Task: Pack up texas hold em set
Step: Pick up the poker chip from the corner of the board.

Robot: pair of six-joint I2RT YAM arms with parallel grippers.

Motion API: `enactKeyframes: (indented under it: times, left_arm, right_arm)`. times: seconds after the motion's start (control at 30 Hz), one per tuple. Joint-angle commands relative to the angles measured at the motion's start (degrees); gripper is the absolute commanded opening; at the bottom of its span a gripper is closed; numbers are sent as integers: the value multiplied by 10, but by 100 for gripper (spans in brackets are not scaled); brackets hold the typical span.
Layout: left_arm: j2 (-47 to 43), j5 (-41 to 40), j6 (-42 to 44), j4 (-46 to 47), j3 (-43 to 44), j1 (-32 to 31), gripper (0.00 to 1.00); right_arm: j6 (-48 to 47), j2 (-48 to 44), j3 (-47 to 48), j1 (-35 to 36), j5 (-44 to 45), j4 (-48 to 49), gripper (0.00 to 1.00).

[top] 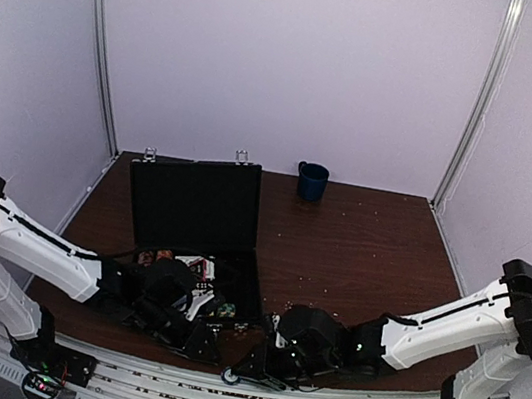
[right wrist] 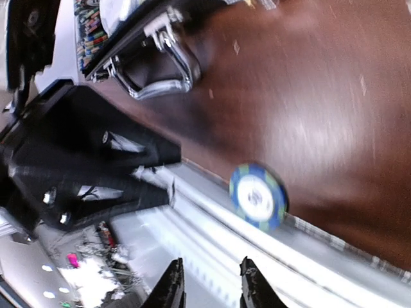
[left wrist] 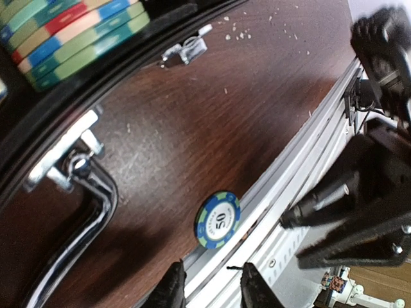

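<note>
The black case lies open at the left of the table with its lid upright. Striped chips are stacked inside it, and its silver handle faces the near edge. One blue-and-green 50 chip lies flat at the table's near edge, partly over the metal rail; it also shows in the right wrist view. My left gripper is open just short of this chip, over the rail, with nothing between its fingers. My right gripper is open and empty too, just right of the chip. Both grippers meet low at the front edge.
A dark blue mug stands at the back of the table. White crumbs are scattered over the brown tabletop. The ribbed aluminium rail runs along the near edge. The other arm's black gripper body crowds close on the left.
</note>
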Motion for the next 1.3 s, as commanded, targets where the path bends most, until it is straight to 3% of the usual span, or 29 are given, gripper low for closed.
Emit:
enactKeyframes:
  times: [0.0, 0.43, 0.97, 1.27]
  left_arm:
    - [25, 11, 14, 45, 17, -6, 30]
    - [63, 12, 26, 55, 32, -11, 27]
    - [89, 35, 30, 70, 32, -13, 19]
    - [109, 51, 27, 86, 23, -20, 11]
  right_arm:
    - [147, -30, -46, 22, 45, 55, 30]
    - [234, 11, -64, 36, 95, 103, 28]
    - [249, 62, -52, 42, 93, 95, 25]
    - [268, 99, -51, 41, 101, 139, 25]
